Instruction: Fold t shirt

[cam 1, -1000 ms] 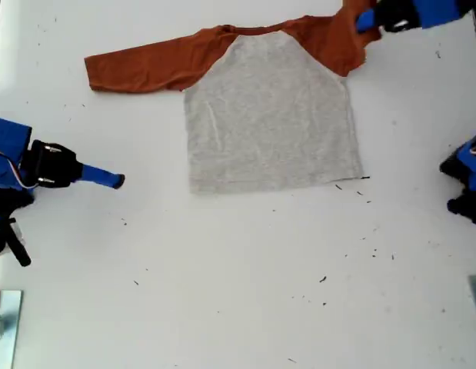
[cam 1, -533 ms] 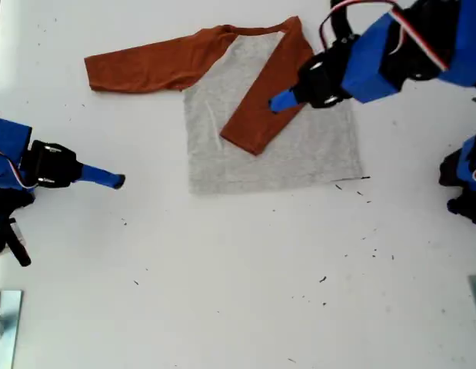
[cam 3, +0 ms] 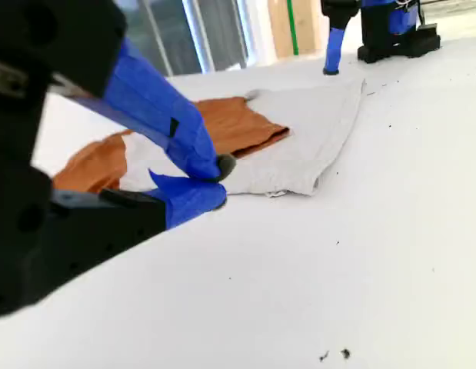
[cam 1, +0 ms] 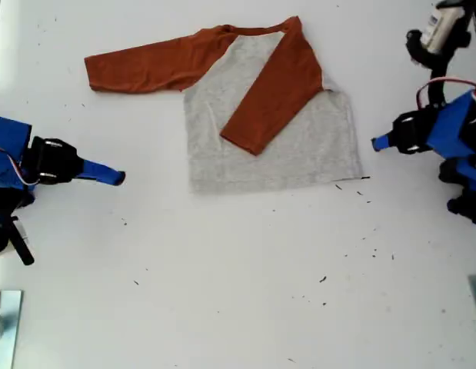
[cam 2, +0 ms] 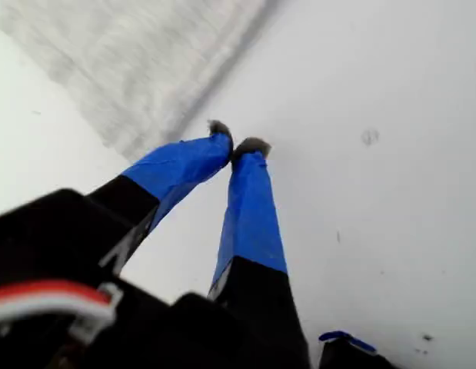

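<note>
The t shirt [cam 1: 299, 150] lies flat on the white table, grey body with rust-orange sleeves. One sleeve [cam 1: 272, 88] is folded diagonally across the body; the other sleeve [cam 1: 145, 65] stretches out toward the exterior view's left. My first gripper [cam 1: 378, 143] is shut and empty, just off the shirt's edge at the exterior view's right. Its wrist view shows the fingertips [cam 2: 236, 144] together beside the grey cloth [cam 2: 145, 61]. My second gripper [cam 1: 116, 179] sits shut and empty at the exterior view's left, apart from the shirt [cam 3: 299, 146], tips [cam 3: 218, 181] touching.
Arm bases stand at the exterior view's right edge [cam 1: 468, 188] and left edge [cam 1: 7, 192]. A metal object [cam 1: 3, 323] sits in the exterior view's lower left corner. Small dark specks [cam 1: 323, 279] dot the white table [cam 1: 238, 269] below the shirt.
My first gripper carried the sleeve from the exterior view's right across the grey body, let it go, and drew back to the right. The second arm stayed put.
</note>
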Available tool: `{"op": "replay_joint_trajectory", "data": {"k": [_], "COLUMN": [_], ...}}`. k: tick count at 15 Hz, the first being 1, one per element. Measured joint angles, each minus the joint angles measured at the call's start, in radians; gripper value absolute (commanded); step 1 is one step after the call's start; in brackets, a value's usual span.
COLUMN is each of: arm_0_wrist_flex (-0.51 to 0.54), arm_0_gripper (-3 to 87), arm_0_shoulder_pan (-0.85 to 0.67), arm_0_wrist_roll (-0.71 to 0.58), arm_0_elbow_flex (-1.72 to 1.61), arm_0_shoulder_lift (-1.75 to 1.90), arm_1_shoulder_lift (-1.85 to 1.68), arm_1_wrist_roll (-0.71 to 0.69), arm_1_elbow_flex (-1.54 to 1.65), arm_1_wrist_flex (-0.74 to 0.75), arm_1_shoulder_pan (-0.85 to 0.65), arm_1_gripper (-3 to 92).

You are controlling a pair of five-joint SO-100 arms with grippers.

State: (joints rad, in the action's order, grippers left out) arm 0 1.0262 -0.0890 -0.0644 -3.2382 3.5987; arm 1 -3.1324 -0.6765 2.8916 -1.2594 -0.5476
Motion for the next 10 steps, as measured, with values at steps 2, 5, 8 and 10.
{"op": "replay_joint_trajectory", "data": {"k": [2, 5, 8, 10], "arm_0_wrist_flex": [0.000, 0.081, 0.440, 0.541], "arm_0_gripper": [-0.3, -0.2, -0.3, -0.4], "arm_0_shoulder_pan": [-0.020, -0.117, -0.413, -0.678], "arm_0_wrist_roll": [0.166, 0.405, 0.503, 0.387], "arm_0_elbow_flex": [0.034, 0.413, 0.969, 1.106], "arm_0_shoulder_lift": [-0.041, -0.483, -1.037, -1.124], "arm_1_shoulder_lift": [-0.098, -0.118, -0.167, -0.308], "arm_1_wrist_roll": [0.040, 0.035, 0.032, 0.032], "arm_1_elbow_flex": [0.109, 0.121, 0.130, 0.140], "arm_1_wrist_flex": [0.008, 0.025, 0.021, -0.041], "arm_1_shoulder_pan": [0.054, 0.067, 0.067, 0.067], "arm_1_gripper": [3.5, 3.5, 3.5, 3.5]}}
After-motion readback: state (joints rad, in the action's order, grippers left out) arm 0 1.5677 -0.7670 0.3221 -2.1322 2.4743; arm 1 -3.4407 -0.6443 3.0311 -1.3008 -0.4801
